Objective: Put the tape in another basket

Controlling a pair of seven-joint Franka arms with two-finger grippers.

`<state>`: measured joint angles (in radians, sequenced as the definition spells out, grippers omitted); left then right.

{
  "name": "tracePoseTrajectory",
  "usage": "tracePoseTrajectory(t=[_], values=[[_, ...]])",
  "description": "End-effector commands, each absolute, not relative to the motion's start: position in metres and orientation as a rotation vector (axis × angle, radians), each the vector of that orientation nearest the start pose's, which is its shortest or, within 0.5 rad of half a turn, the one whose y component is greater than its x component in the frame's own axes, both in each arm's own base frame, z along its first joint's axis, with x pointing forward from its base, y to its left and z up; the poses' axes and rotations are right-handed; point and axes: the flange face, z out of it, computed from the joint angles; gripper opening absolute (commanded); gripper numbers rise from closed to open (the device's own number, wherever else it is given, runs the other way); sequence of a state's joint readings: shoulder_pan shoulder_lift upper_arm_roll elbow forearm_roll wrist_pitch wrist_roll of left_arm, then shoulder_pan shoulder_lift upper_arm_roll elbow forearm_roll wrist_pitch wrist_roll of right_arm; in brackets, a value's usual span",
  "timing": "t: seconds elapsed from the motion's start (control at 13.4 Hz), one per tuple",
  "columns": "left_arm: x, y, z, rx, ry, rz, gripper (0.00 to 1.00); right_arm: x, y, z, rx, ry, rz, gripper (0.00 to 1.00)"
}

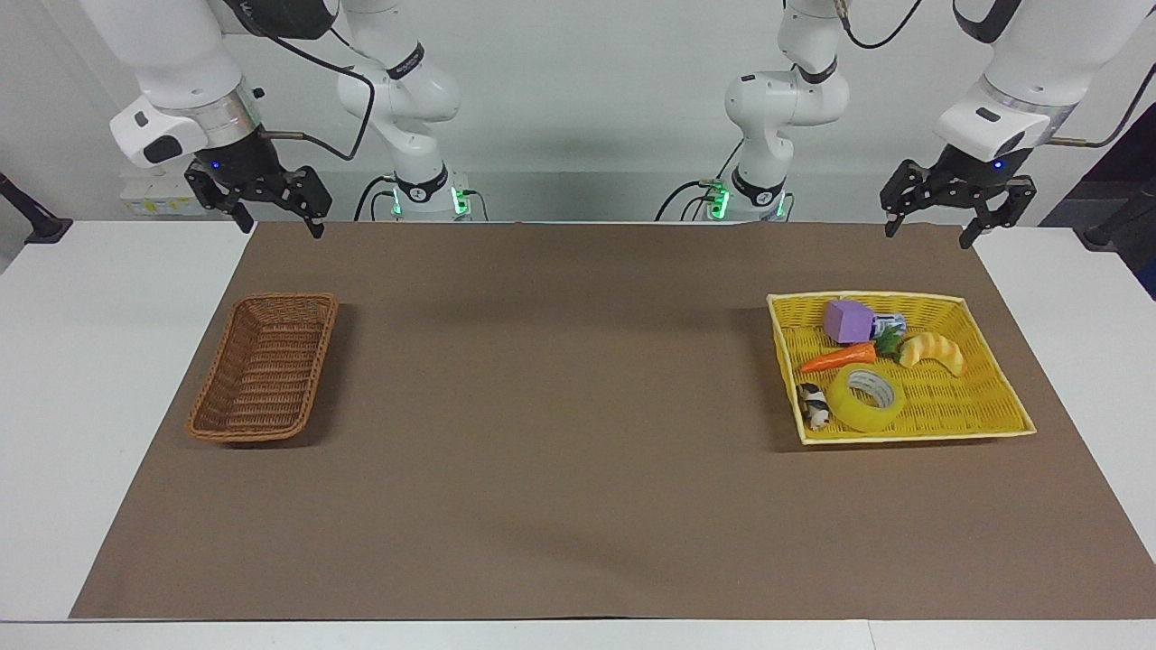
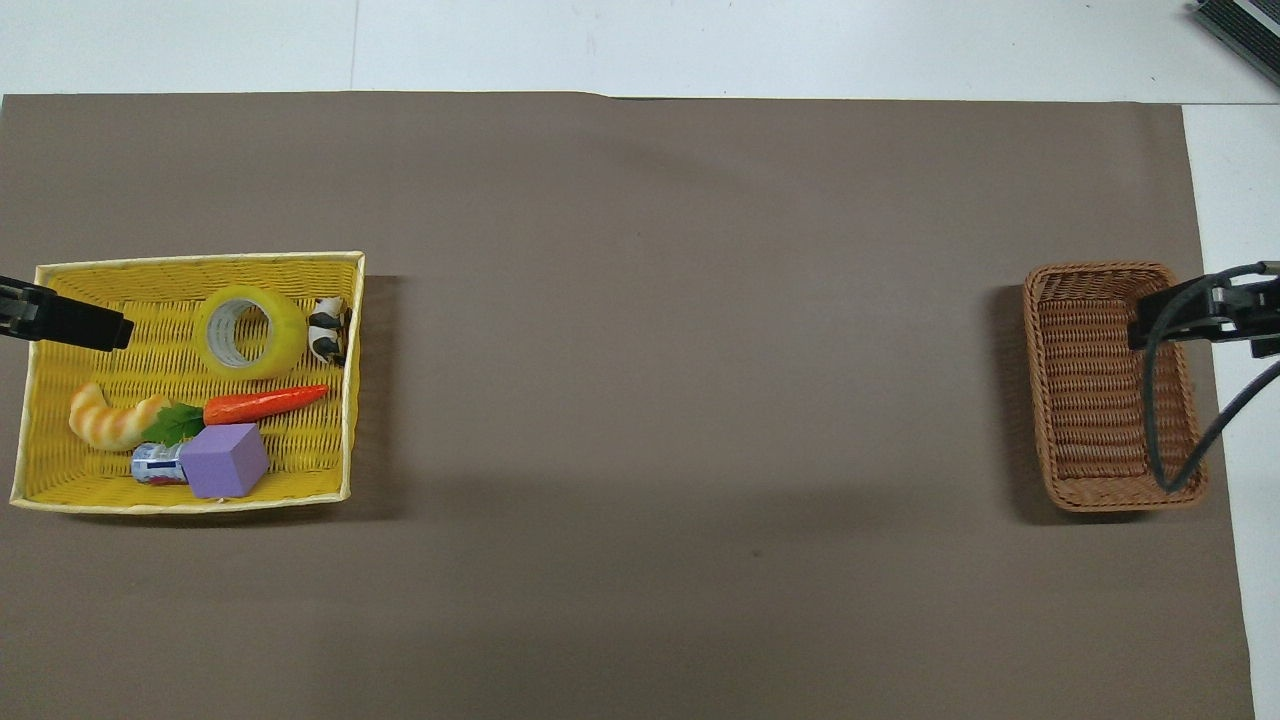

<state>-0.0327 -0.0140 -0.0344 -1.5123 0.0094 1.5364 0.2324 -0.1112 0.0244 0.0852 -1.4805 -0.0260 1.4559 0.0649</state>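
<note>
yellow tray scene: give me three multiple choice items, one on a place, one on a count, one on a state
1. Where is the translucent yellow tape roll?
A. in the bright yellow woven tray
B. in the dark brown wicker basket
C. on the brown mat

2. How many things lie in the yellow tray?
A. three
B. six
C. nine

3. How is the left tool?
A. shut on the tape
B. open, raised, holding nothing
C. inside the basket

Answers: 1 A, the tape lies on the tray's weave; 2 B, tape, carrot, croissant, purple block, panda, small can; 3 B, fingertips apart, up in the air.

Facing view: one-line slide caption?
Both tools open and raised; tape lies in yellow tray, brown basket empty.
</note>
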Motion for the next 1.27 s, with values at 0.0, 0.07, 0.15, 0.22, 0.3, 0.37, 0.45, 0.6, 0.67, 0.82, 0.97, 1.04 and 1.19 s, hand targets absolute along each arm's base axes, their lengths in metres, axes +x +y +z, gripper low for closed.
tracePoseTrajectory(t=[0.0, 0.07, 0.15, 0.22, 0.3, 0.37, 0.45, 0.6, 0.67, 0.82, 0.97, 1.04, 1.19], values=[[0.5413, -0.0334, 0.6588, -3.084, 0.466, -0.072, 1.0, 0.5498, -0.0184, 0.6432, -3.16, 0.117, 0.067, 1.0], [0.5413, -0.0334, 0.6588, -3.084, 0.466, -0.071, 1.0, 0.5498, -0.0193, 0.6432, -3.16, 0.112, 0.068, 1.0], [0.5413, -0.0334, 0.6588, -3.084, 0.466, -0.071, 1.0, 0.5505, -0.0193, 0.6432, -3.16, 0.112, 0.065, 1.0], [0.5413, -0.0334, 0.658, -3.084, 0.466, -0.069, 1.0, 0.5505, -0.0193, 0.6432, -3.16, 0.11, 0.065, 1.0], [0.5409, -0.0326, 0.6589, -3.086, 0.454, -0.072, 1.0, 0.55, -0.0193, 0.6433, -3.16, 0.11, 0.065, 1.0], [0.5407, -0.0325, 0.658, -3.087, 0.449, -0.067, 1.0, 0.55, -0.0193, 0.6433, -3.16, 0.112, 0.065, 1.0], [0.5407, -0.0325, 0.658, -3.087, 0.447, -0.067, 1.0, 0.5499, -0.0176, 0.6432, -3.16, 0.107, 0.068, 1.0], [0.5404, -0.0323, 0.6577, -3.086, 0.444, -0.062, 1.0, 0.5494, -0.0177, 0.6419, -3.162, 0.103, 0.072, 1.0], [0.5401, -0.0323, 0.6574, -3.087, 0.442, -0.057, 1.0, 0.5498, -0.0178, 0.6417, -3.162, 0.103, 0.072, 1.0], [0.5383, -0.0322, 0.6571, -3.088, 0.442, -0.041, 1.0, 0.5503, -0.0175, 0.6423, -3.159, 0.1, 0.07, 1.0], [0.5383, -0.033, 0.6571, -3.088, 0.444, -0.041, 1.0, 0.5502, -0.0175, 0.6429, -3.159, 0.102, 0.07, 1.0], [0.5383, -0.0322, 0.6579, -3.088, 0.442, -0.043, 1.0, 0.5502, -0.0175, 0.6436, -3.159, 0.102, 0.068, 1.0], [0.5384, -0.0339, 0.658, -3.087, 0.447, -0.045, 1.0, 0.5502, -0.0175, 0.6429, -3.159, 0.102, 0.07, 1.0]])
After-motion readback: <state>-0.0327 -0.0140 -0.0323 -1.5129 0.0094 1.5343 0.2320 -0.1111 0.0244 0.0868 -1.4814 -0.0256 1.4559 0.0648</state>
